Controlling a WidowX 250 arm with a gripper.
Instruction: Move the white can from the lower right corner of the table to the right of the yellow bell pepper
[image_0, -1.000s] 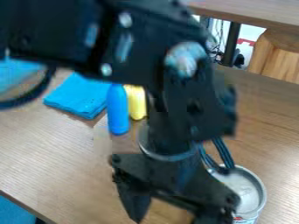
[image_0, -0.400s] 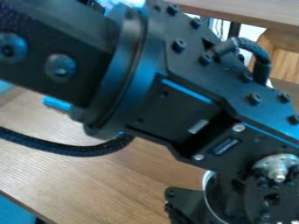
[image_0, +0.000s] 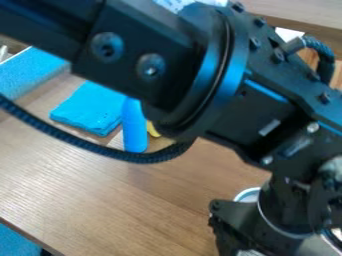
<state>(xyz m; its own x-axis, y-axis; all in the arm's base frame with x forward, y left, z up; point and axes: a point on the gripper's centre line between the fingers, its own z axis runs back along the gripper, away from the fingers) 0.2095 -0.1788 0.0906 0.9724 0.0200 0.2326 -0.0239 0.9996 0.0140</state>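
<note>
**Status: Claw at Can, Grip Unconfirmed**

The arm (image_0: 220, 95) spans eleven to four o'clock, obstructing our view. At five o'clock, the claw (image_0: 247, 234) is at the can (image_0: 247, 194). We judge positioning largely done; securing may remain, as we cannot tell whether the claw is released or clenched. Beyond, we note a blue bottle (image_0: 135, 131) at nine o'clock, and a blue cloth (image_0: 92, 109) at ten.

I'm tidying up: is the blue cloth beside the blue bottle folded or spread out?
Folded: the blue cloth lies on the table as a compact, thick pad with fairly straight edges.
</note>
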